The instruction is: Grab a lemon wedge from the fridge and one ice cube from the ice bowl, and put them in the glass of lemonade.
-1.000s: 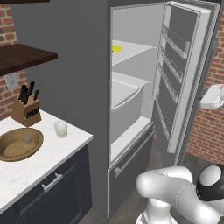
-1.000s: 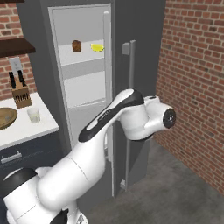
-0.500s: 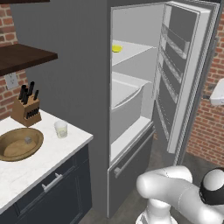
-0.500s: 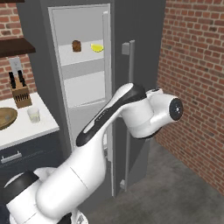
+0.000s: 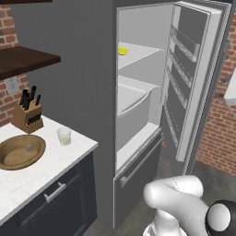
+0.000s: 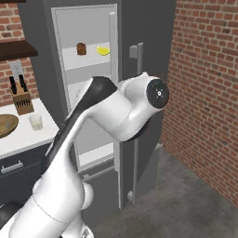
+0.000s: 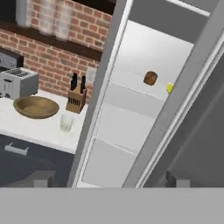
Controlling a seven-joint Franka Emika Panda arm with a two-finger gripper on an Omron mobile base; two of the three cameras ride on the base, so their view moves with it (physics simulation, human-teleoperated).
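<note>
Arm swung right | claw [image 7: 109, 178] spread, holding nothing | fridge [image 5: 138, 106] door edge partly hides lemon wedge [image 7: 169, 88]

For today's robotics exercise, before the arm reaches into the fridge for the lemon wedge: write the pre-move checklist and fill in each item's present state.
1. Fridge door swung open: ok.
2. Lemon wedge on the upper shelf, unobstructed: no, partly hidden by the door edge.
3. Brown lump apart from the wedge: ok.
4. Claw open and empty: ok.
5. Glass of lemonade upright on the counter: ok.
6. Ice cube in the ice bowl: ok.
</note>
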